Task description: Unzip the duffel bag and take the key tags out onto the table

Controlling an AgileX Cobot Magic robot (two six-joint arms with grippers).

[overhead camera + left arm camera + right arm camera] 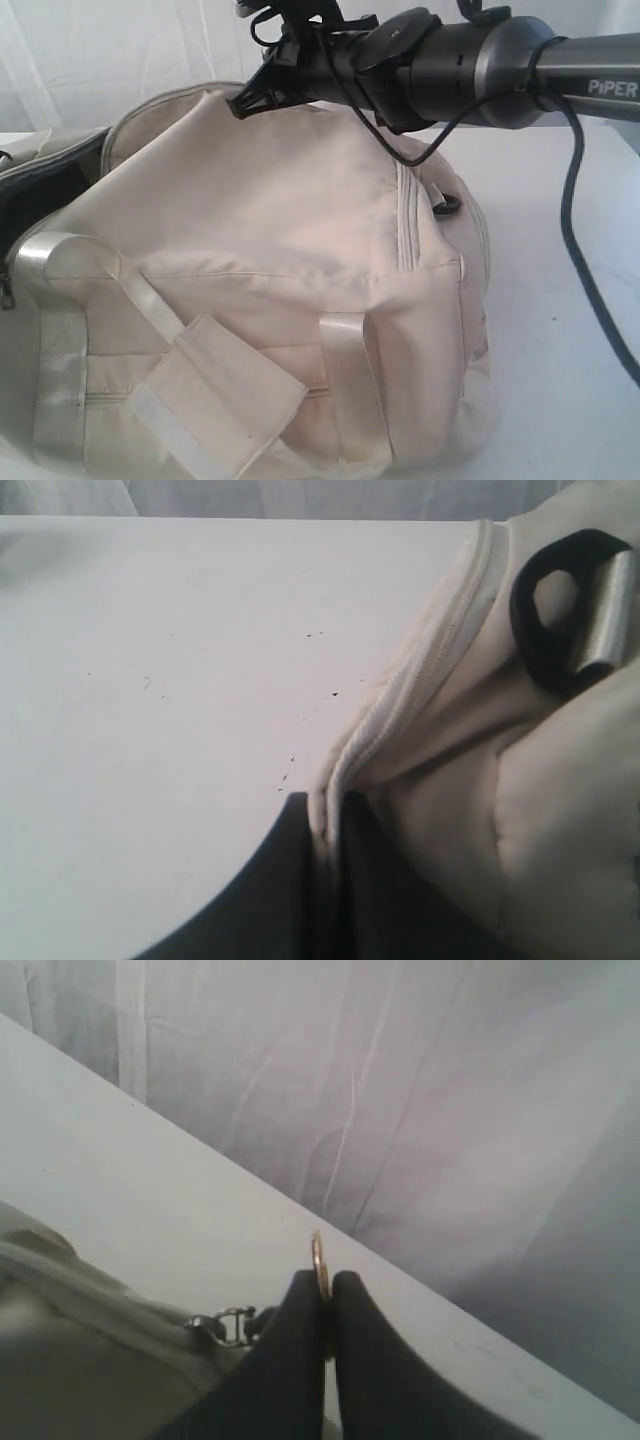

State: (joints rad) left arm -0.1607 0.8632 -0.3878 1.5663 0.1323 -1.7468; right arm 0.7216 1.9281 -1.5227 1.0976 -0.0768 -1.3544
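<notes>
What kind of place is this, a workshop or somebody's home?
Probably a robot test lab: a plain white tabletop, a white cloth backdrop, and a dark grey cabled robot arm over a cream fabric duffel bag.

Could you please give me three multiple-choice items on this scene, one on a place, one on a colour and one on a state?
1. Where is the right end effector working?
A. on bare table
B. at the top of the duffel bag
C. at the front straps

2. What colour is the ring on the bag's strap?
A. red
B. yellow
C. black

3. What is the right end effector's state?
A. shut on a thin metal pull
B. wide open
C. holding key tags

Key: 1 B, the exterior view shows it at the bag's top. 2 C, it shows black against the cream fabric. 3 A, the right wrist view shows its fingers pinching the metal piece.
</notes>
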